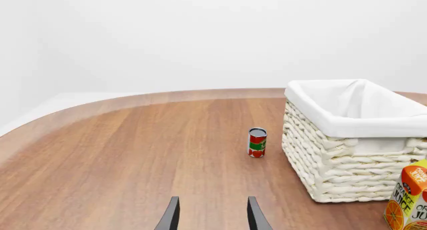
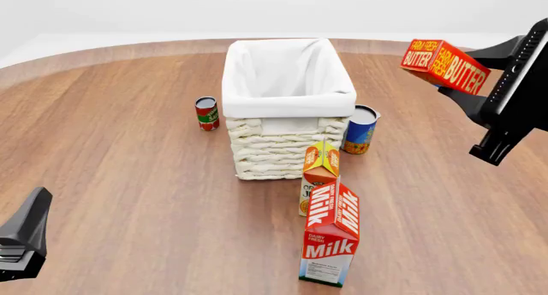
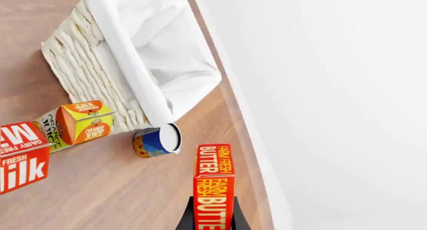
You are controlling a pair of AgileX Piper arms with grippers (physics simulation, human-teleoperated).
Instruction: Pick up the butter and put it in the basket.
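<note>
The butter (image 2: 443,64), a flat red-and-orange box with white lettering, is held in the air by my right gripper (image 2: 462,78), to the right of the basket and above the table. It also shows in the right wrist view (image 3: 213,186), clamped between the fingers. The white wicker basket (image 2: 287,138) with its cloth liner stands in the middle of the table; it also shows in the left wrist view (image 1: 347,160) and the right wrist view (image 3: 87,70). My left gripper (image 1: 211,215) is open and empty, low at the near left of the table.
A red can (image 2: 206,113) stands left of the basket and a blue-and-orange can (image 2: 360,129) right of it. An orange juice carton (image 2: 319,174) and a red milk carton (image 2: 332,242) stand in front of the basket.
</note>
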